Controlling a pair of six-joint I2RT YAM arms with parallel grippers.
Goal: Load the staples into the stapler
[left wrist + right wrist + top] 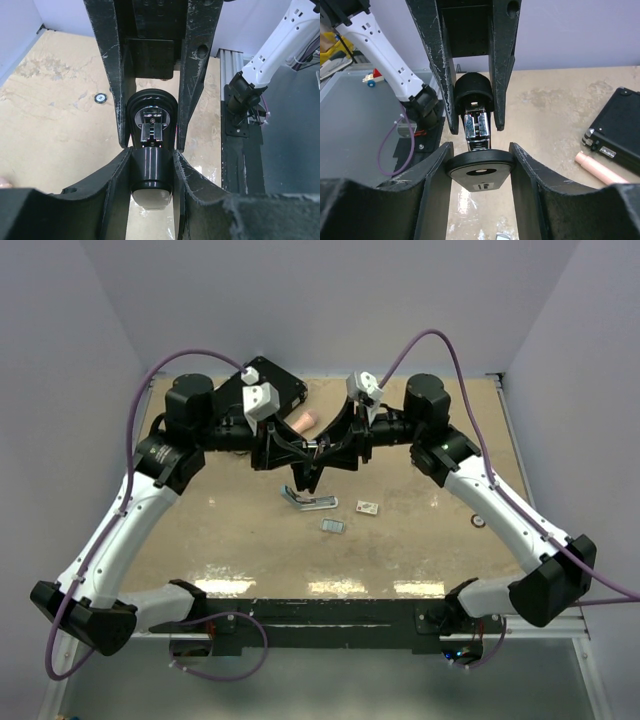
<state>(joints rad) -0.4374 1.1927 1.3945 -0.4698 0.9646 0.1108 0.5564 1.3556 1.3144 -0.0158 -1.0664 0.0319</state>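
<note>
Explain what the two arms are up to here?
Both arms are holding one black stapler in the air over the middle of the table. The left tool is clamped on its upper body. The right tool has its fingers against the sides of the base, and the metal magazine shows between the two. The staples lie on the table below, not yet picked up, near a second, silver stapler.

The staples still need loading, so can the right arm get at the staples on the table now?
Probably not yet. The right fingers and left fingers both clasp the stapler in the air; the staples lie uncovered on the table, so it must let go first.
</note>
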